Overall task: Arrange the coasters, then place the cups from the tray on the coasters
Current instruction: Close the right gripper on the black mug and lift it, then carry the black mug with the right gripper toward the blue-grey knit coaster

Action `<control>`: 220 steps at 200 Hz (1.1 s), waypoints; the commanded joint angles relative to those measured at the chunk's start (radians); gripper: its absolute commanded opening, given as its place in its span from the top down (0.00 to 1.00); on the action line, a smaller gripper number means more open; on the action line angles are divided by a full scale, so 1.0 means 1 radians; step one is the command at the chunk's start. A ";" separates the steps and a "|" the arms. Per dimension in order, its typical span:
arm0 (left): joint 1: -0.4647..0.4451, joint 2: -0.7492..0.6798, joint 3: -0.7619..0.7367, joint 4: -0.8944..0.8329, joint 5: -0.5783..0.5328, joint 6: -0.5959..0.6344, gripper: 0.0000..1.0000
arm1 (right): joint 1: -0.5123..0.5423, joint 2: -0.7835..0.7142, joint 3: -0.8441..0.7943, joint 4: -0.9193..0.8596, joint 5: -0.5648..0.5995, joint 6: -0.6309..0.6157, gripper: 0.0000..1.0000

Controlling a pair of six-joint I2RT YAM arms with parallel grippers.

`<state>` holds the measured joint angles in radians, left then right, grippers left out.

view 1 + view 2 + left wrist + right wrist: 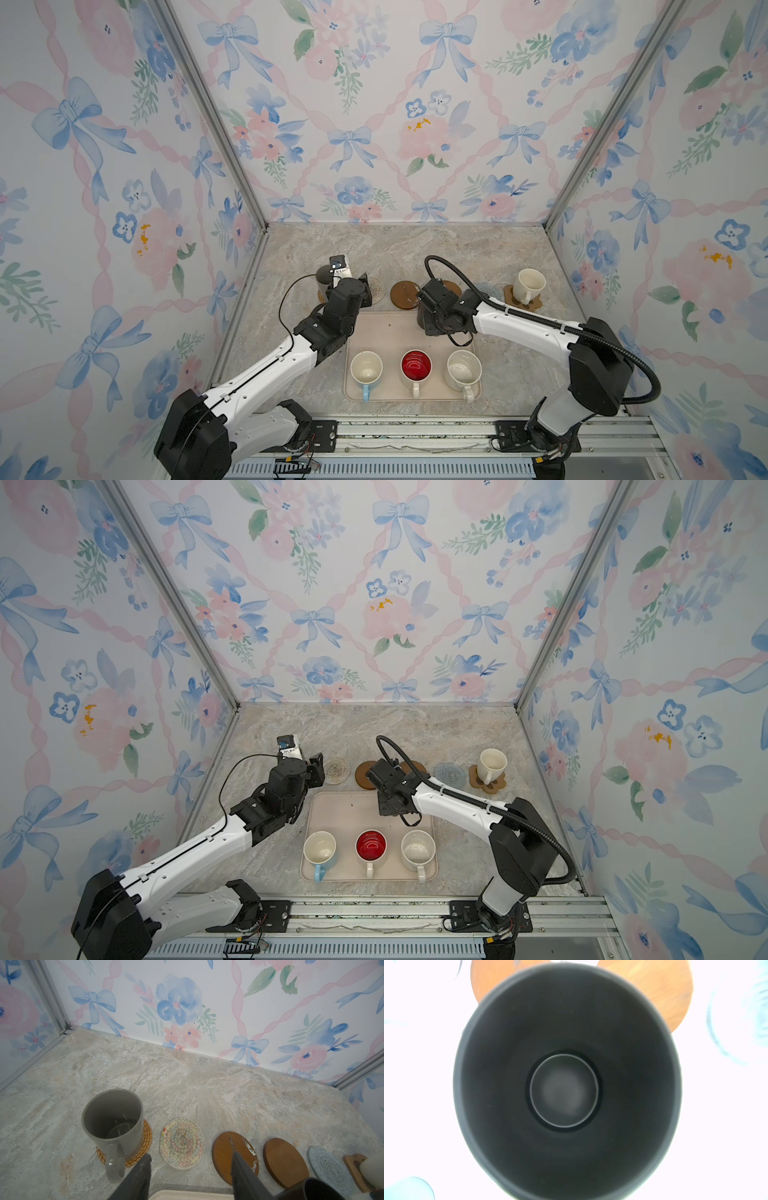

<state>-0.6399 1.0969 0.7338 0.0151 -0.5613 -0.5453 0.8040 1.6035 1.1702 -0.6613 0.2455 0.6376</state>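
Along the near edge of the tray (386, 332) three mugs remain: light blue mug (366, 370), red-lined mug (416, 368), speckled mug (462, 370). At its far right corner the right gripper (442, 322) hangs over the black mug (564, 1088); whether it is clenched cannot be told. Beyond the tray the coasters (181, 1142) lie in a row: grey mug (113, 1122) on the rattan coaster (146, 1138), cream mug (528, 284) on the paw coaster (534, 305), and the left gripper (191, 1155) spread and empty. By this count, two mugs of six are placed.

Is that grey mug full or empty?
Empty. The left wrist view looks down into the grey mug, upright on the rattan coaster, and shows its bare bottom.
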 commanded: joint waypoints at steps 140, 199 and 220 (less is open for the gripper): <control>0.012 0.016 -0.007 0.011 0.001 -0.005 0.45 | -0.471 -0.162 -0.015 0.093 0.014 -0.201 1.00; 0.011 0.040 -0.004 0.011 0.011 -0.007 0.45 | -0.543 -0.086 -0.012 0.124 -0.051 -0.216 1.00; 0.011 0.046 -0.004 0.011 0.015 -0.007 0.45 | -0.552 -0.053 -0.012 0.135 -0.060 -0.218 1.00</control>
<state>-0.6342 1.1320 0.7151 0.0135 -0.5564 -0.5457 0.2649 1.5246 1.1534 -0.5968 0.2008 0.4397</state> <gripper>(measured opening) 0.552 0.170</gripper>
